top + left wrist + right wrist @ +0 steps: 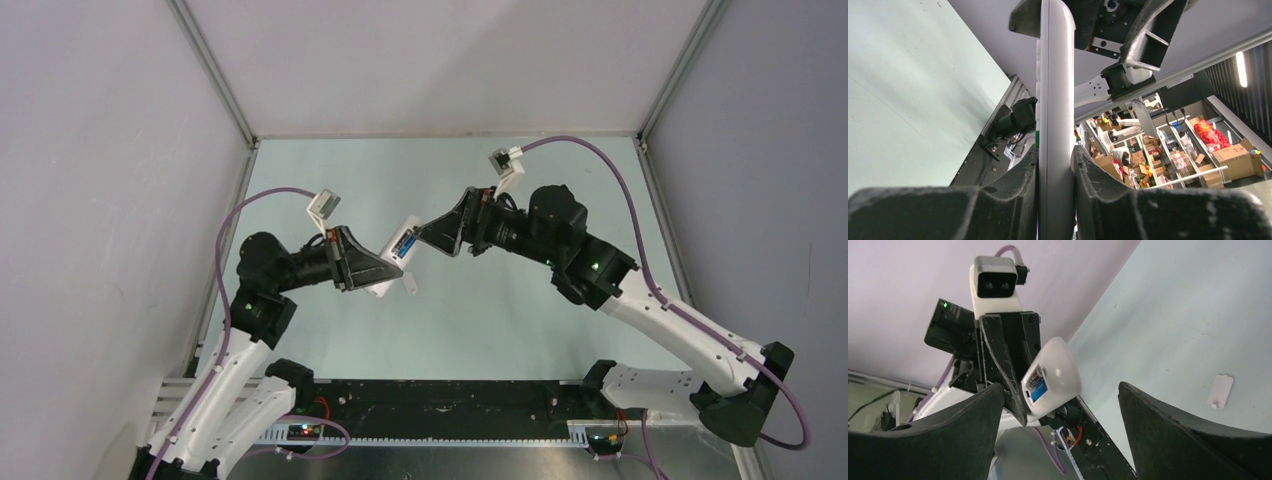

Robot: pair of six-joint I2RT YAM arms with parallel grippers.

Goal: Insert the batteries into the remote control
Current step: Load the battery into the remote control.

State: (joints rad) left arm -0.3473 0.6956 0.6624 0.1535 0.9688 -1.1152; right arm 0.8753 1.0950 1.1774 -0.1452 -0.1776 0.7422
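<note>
1. Left wrist view: the left hand [1055, 165] pinches the remote [1055, 100] edge-on. Both fingers press against its flat sides, and the white body stands up between them.
2. In the top view the remote is lifted clear of the desk [450, 170], between the two arms. The left hand holds it near one end and the other faces the right hand [432, 232].
3. The right hand is spread wide and carries nothing. Its tips are close to the remote's free end; whether they touch it cannot be told.
4. The right wrist view shows the remote's rounded white end and an open compartment [1034, 385] in its back.
5. A blue battery [1038, 391] sits in that compartment. What lies next to it is too small to make out.
6. A small flat white plastic piece [1220, 390] lies on the pale green desk, apart from both hands.
</note>
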